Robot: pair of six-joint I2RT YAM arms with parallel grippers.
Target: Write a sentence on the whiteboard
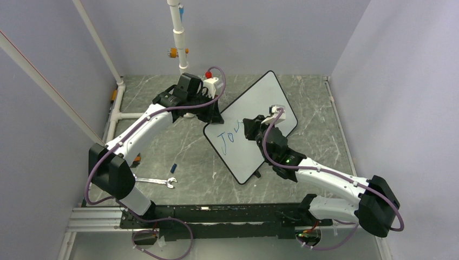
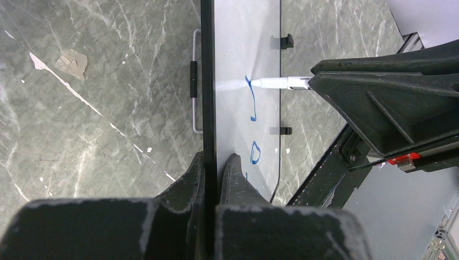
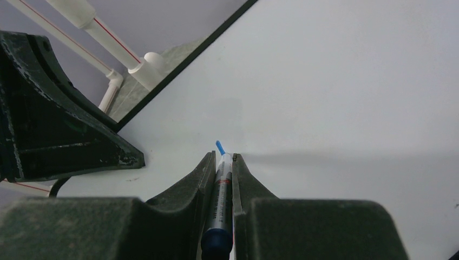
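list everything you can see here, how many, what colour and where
whiteboard: one, white with a black rim, held up at mid-table
writing: a few letters, blue, near the whiteboard's lower left end
marker: one, white with a blue tip, tip at the whiteboard
wrench: one, silver, on the table near the left arm's base
small cap-like piece: one, blue, on the table just beyond the wrench
table: one, grey marbled, under everything
pipe frame: white with orange fittings, far left side
left pincer: one, black, shut on the whiteboard's edge
right pincer: one, black, shut on the marker
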